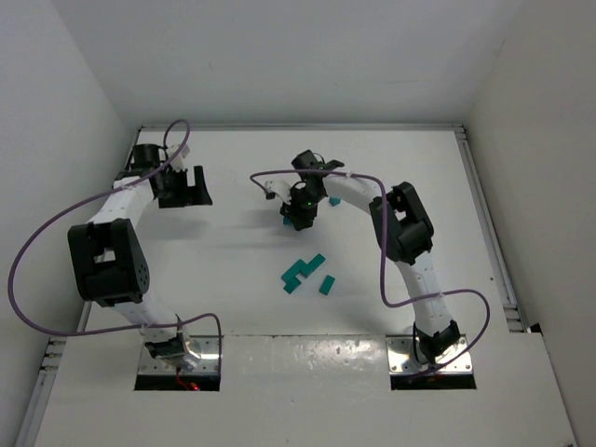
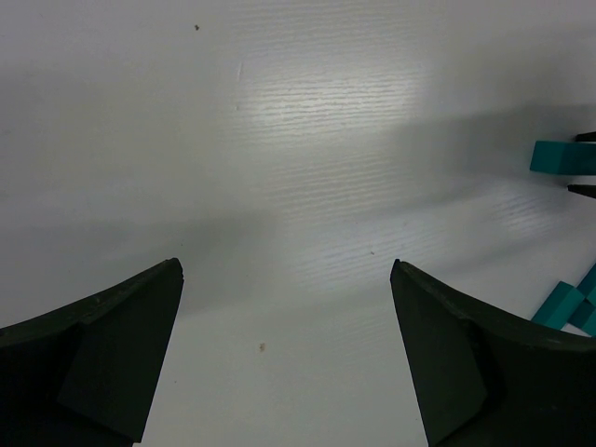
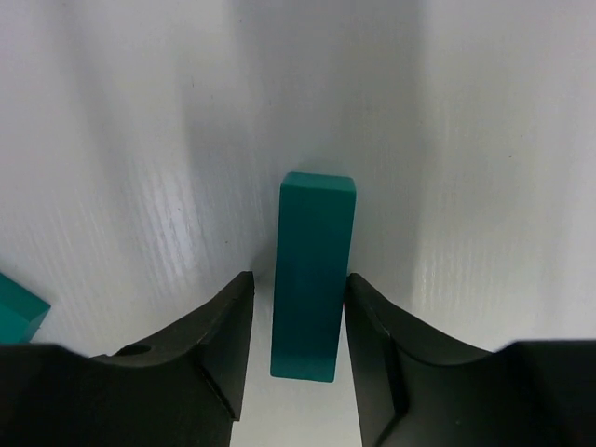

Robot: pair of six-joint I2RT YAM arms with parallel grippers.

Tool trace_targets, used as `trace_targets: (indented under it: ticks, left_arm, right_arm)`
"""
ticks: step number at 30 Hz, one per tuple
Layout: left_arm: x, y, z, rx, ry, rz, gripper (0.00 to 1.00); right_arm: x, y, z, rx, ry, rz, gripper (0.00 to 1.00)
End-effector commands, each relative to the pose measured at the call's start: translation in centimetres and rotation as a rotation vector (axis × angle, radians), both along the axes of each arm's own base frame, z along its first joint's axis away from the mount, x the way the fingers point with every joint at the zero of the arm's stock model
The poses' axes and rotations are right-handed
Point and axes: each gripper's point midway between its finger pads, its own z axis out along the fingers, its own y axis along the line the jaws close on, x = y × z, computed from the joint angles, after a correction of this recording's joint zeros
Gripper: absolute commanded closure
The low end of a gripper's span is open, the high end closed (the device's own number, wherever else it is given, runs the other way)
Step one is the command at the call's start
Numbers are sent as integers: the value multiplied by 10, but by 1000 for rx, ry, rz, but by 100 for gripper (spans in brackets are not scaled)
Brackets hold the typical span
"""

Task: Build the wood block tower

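left gripper (image 2: 287,270): wide, nothing between the fingers; I see it at upper left of the top view, over bare table (image 1: 233,251).
right gripper (image 3: 298,279): narrow, straddling a bar (image 3: 315,270); gap visible on its left side (I can't tell if the other finger touches).
bar: upper centre of the top view, under the right gripper.
blocks (image 1: 305,273): loose cluster at centre, well apart from both grippers.
left wrist view: blocks at the right edge only.

White table (image 1: 233,233), plain white walls (image 1: 279,56) on three sides, soft even light
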Motion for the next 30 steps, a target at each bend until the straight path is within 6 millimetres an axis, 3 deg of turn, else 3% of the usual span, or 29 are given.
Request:
trace_targets:
  ticks: [1, 14, 20, 28, 30]
  left_arm:
    - [13, 4, 15, -6, -53, 0, 0]
    - [8, 3, 22, -2, -76, 0, 0]
    - [7, 1, 26, -7, -86, -6, 0]
    - [8, 1, 23, -9, -77, -6, 0]
    - [7, 0, 23, -16, -78, -11, 0]
  right_arm:
    - [0, 2, 18, 18, -34, -3, 57]
    - [-35, -17, 20, 16, -17, 63, 63]
    - [-32, -18, 19, 12, -43, 113, 70]
    - [-29, -18, 16, -2, -54, 135, 70]
    - [-29, -21, 16, -11, -47, 124, 63]
